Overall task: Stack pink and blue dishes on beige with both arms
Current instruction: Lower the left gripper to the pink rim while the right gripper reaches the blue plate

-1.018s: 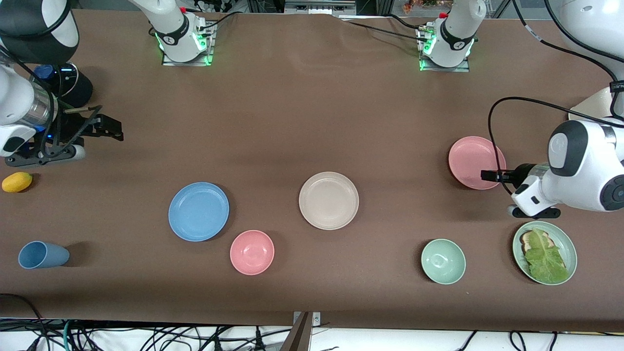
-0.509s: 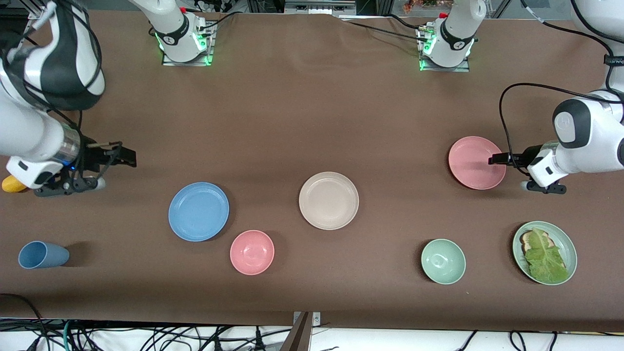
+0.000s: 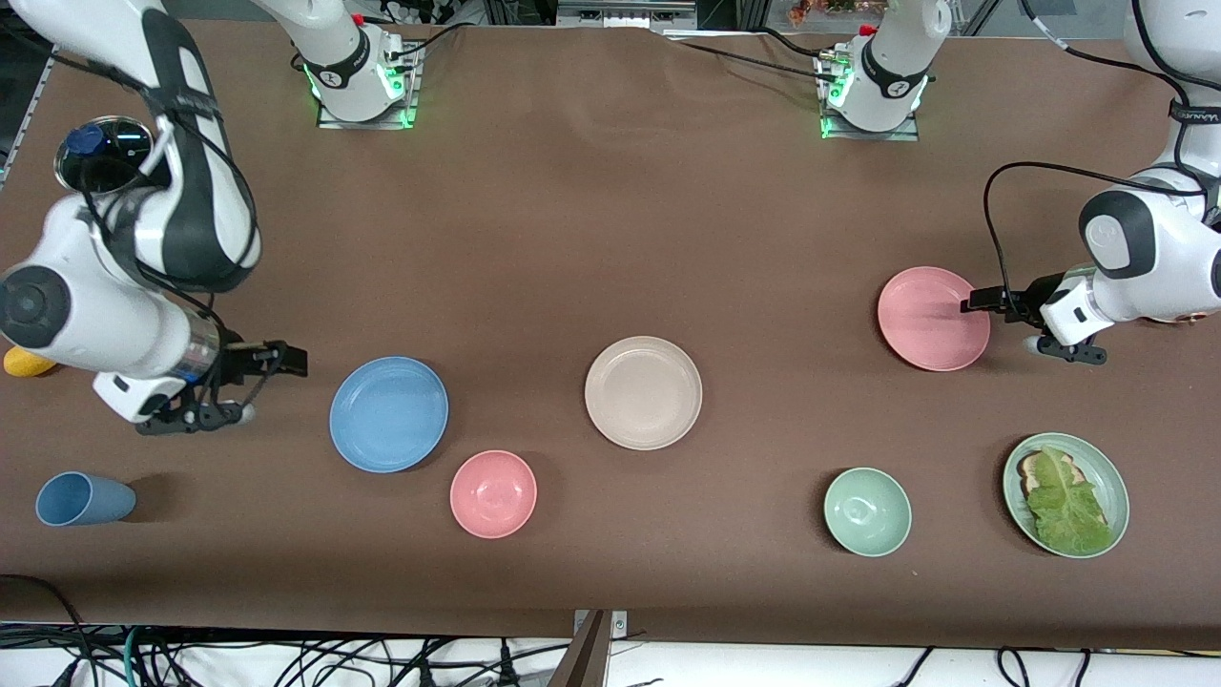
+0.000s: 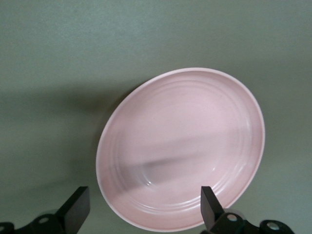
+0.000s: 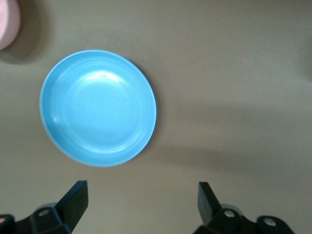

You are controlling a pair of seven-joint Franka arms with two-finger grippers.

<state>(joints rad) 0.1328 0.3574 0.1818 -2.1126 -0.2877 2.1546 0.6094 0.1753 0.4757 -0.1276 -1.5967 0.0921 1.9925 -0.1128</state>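
Front view: green plate (image 3: 1114, 468) is holding lettuce (image 3: 1065, 503); brown table (image 3: 610, 219) is bearing empty pink plate (image 3: 930, 320), blue plate (image 3: 388, 414), beige plate (image 3: 643, 392). Left gripper (image 3: 973, 303) and right gripper (image 3: 291, 359) are gaping wide, gripping nothing.

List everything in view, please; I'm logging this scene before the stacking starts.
pink plate: 1, salmon, toward the left arm's end
blue plate: 1, sky blue, toward the right arm's end
beige plate: 1, cream, mid-table
pink bowl: 1, nearer the camera than the blue plate
green bowl: 1, pale green
green plate: 1, holding lettuce on toast
blue cup: 1, lying on its side
lemon: 1, yellow, partly hidden
left gripper: open, over the pink plate's edge
right gripper: open, beside the blue plate
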